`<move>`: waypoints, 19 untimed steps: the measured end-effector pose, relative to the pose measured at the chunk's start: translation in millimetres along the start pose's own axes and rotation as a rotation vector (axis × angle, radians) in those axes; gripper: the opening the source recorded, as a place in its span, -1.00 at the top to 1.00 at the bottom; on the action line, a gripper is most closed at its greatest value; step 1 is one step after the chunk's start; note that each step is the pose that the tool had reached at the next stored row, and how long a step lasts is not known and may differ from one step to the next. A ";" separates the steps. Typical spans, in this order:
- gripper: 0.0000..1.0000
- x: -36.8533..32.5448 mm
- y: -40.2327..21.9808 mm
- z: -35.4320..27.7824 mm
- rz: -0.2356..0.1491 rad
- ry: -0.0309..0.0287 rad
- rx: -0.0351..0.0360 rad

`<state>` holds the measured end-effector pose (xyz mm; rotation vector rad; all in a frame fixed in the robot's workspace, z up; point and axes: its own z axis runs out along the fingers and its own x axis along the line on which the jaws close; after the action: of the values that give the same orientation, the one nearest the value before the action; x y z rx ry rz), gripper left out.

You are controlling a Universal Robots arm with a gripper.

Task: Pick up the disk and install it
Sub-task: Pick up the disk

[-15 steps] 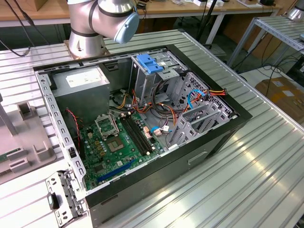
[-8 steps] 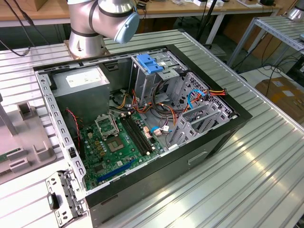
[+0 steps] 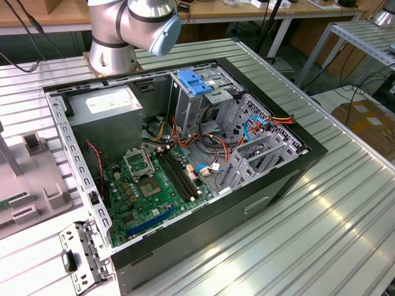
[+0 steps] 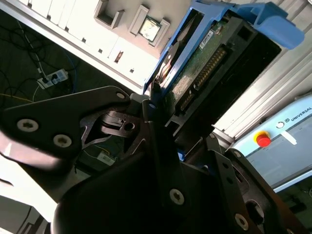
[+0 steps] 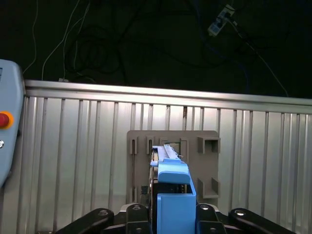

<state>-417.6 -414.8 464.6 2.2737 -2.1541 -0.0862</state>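
Exterior view
Arm: the base (image 3: 110,58) stands on the ribbed table (image 3: 321,216) behind the open computer case (image 3: 185,154). A blue-capped joint (image 3: 148,21) sits just above the base, and the rest of the arm runs out past the picture's upper edge.
Case: it lies on its side with the motherboard (image 3: 151,182) exposed. A grey metal box (image 3: 105,108) with a white label fills the corner nearest the base. A pale-blue ribbed clip (image 3: 194,82) sits on top of the drive cage.
Fixture: a grey slotted fixture (image 3: 31,185) lies on the table at the exterior view's left of the case.

Second wrist view
Claw: the claw (image 4: 185,122) is closed, its black fingers (image 4: 153,109) clamped on the near end of the disk (image 4: 219,58).
Disk: it reaches straight out from the claw with its circuit-board face showing. A blue rail (image 4: 175,44) runs along one edge and the blue tab (image 4: 273,22) is at the end far from the claw.
Beyond the claw: the fixture (image 4: 122,22) on the table, and a pendant with a red button (image 4: 263,139).

First wrist view
Claw: the claw (image 5: 171,212) has one finger on each flank of the disk (image 5: 173,192), which is seen edge-on and upright.
Fixture: the fixture (image 5: 207,156) lies directly beyond the disk's far end. Whether the disk touches it cannot be told.
Pendant: its red button (image 5: 4,119) is well off to one side of the claw.
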 end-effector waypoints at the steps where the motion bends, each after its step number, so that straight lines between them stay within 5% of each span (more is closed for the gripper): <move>1: 0.26 1.0 0.1 0.0 0.000 0.0000 0.0000; 19: 0.26 13.4 0.8 -0.4 0.000 0.0000 0.0000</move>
<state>-417.6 -428.2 464.6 2.2737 -2.1540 -0.0862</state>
